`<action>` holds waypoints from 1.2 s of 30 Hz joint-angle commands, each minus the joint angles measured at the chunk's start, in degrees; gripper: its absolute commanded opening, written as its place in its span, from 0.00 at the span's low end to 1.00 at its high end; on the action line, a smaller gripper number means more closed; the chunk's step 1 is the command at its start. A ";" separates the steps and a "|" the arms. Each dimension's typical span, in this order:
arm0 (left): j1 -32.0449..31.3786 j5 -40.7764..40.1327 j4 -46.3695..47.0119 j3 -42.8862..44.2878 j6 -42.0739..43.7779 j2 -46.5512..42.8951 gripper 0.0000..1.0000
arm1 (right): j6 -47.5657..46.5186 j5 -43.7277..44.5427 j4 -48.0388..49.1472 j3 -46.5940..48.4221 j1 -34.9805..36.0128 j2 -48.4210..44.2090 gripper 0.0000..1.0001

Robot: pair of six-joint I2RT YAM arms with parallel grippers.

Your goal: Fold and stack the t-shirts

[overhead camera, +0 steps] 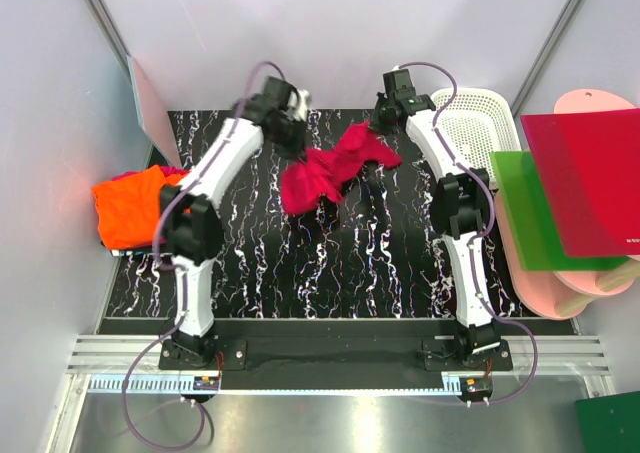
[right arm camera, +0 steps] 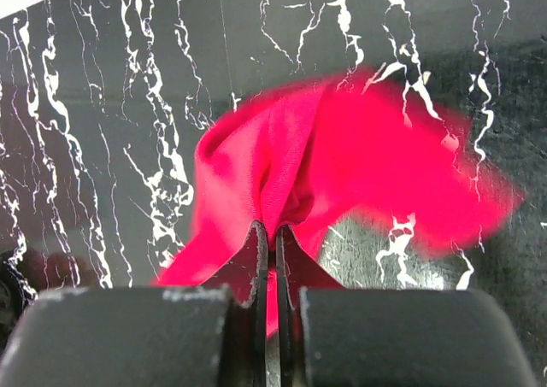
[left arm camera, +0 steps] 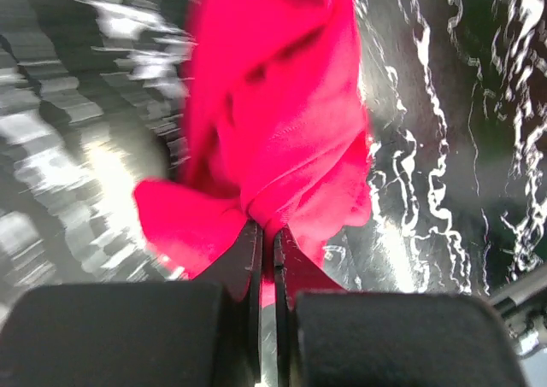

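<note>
The crimson-pink t-shirt [overhead camera: 330, 173] hangs bunched between both grippers over the far middle of the black marbled table. My left gripper [overhead camera: 297, 145] is shut on its left part; in the left wrist view the cloth [left arm camera: 273, 122] is pinched between the jaws at the gripper [left arm camera: 266, 233]. My right gripper [overhead camera: 378, 123] is shut on its right part; in the right wrist view the cloth [right arm camera: 342, 173] bulges out from the gripper [right arm camera: 267, 233]. The orange t-shirt [overhead camera: 132, 205] lies folded at the table's left edge.
A white basket [overhead camera: 475, 123] stands at the far right. A green board [overhead camera: 535, 208] and a red board [overhead camera: 585, 178] lie on pink boards to the right of the table. A pink board [overhead camera: 150, 108] leans at the far left.
</note>
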 commanded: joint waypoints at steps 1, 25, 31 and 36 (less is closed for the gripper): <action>12.06 -12.49 -4.97 0.57 0.53 -9.41 0.00 | -0.78 2.08 1.17 -0.37 0.23 -6.44 0.00; 22.04 -6.62 -8.33 -15.13 3.42 -15.63 0.00 | -5.62 7.01 0.21 -8.72 -1.79 -23.39 0.00; 21.95 -11.08 -6.92 -20.34 4.03 -21.71 0.00 | -7.90 3.42 -4.26 -6.53 -1.79 -28.41 0.00; 20.72 -12.94 -7.27 -20.61 5.61 -21.81 0.03 | -7.55 0.95 -14.62 -6.95 -1.79 -29.91 0.00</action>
